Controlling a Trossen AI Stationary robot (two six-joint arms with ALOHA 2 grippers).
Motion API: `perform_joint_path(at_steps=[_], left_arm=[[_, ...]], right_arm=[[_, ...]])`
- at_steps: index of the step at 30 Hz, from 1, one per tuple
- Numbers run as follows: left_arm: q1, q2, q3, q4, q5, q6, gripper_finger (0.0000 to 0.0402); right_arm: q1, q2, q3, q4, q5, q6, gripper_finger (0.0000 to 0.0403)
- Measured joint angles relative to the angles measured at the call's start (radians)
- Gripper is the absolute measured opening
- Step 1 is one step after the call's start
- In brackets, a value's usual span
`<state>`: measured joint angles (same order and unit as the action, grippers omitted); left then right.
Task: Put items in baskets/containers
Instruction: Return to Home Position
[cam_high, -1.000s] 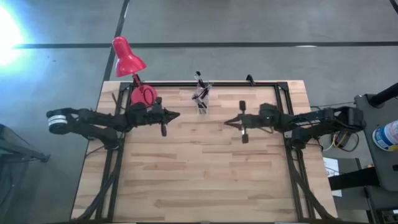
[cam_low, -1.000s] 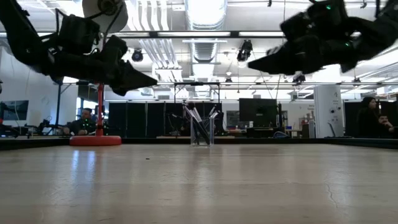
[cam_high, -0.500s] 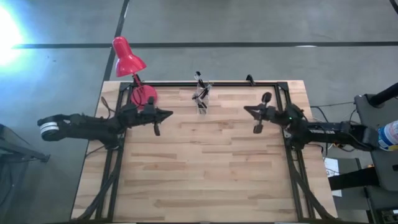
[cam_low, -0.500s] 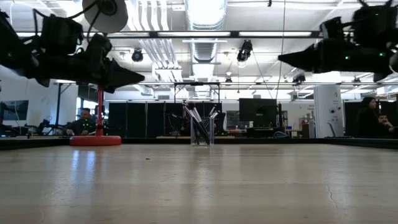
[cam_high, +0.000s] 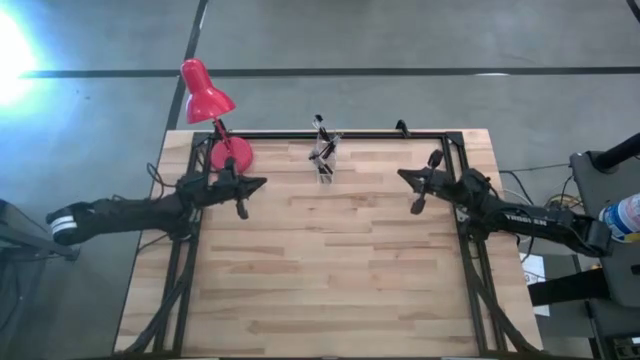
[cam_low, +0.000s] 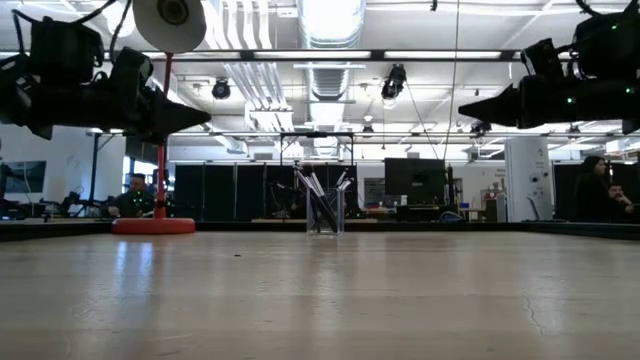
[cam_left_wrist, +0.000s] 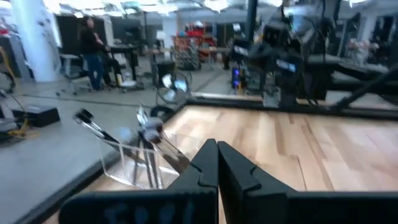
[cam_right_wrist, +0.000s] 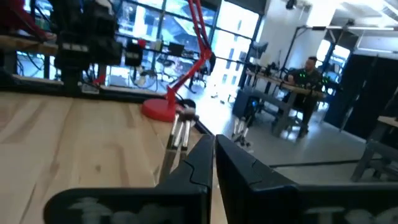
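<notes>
The clear holder stands near the far edge of the wooden worktop, about midway along that edge, and the thin dark brushes are gathered upright inside it, their ends fanning out above its rim. From table height the holder sits well back on the worktop, with the brushes leaning apart from one another. A red desk lamp stands to the left of the holder at the far left corner; its round base rests on the worktop and is apart from the holder. The left pincer hangs in the air over the left side of the worktop, pointing inward, well clear of the holder; in its own wrist view the two dark fingers lie pressed together with nothing between them, and the holder with its brushes shows beyond the tip. The right pincer hangs over the right side, pointing inward toward the other arm, also well clear of the holder; its fingers are likewise closed on each other and carry nothing. At table height both pincers, left and right, float high above the surface. In the room behind, a person sits at a desk.
</notes>
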<state>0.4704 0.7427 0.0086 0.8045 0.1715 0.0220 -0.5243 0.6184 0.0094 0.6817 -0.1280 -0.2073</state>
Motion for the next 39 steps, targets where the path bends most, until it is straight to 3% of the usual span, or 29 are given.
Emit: perform_joint_path(at_steps=[10, 15, 26, 32, 39], left_arm=[[0.068, -0.144, -0.001, -0.169, 0.005, -0.047, 0.0000], [0.080, -0.232, -0.001, -0.232, 0.030, -0.068, 0.0000], [0.071, -0.532, -0.002, -0.559, 0.057, -0.072, 0.0000], [0.029, -0.740, -0.002, -0.693, 0.023, -0.102, 0.0000], [-0.057, -0.741, -0.002, -0.746, -0.088, -0.088, 0.0000]], right_arm=[[-0.006, -0.147, 0.000, -0.197, -0.004, -0.012, 0.0013], [-0.006, -0.272, 0.000, -0.325, -0.003, 0.001, 0.0009], [-0.006, -0.605, 0.000, -0.541, -0.012, 0.033, 0.0008], [-0.006, -0.612, 0.000, -0.580, -0.027, 0.080, 0.0008], [-0.003, -0.618, 0.000, -0.597, -0.046, 0.125, 0.0008]])
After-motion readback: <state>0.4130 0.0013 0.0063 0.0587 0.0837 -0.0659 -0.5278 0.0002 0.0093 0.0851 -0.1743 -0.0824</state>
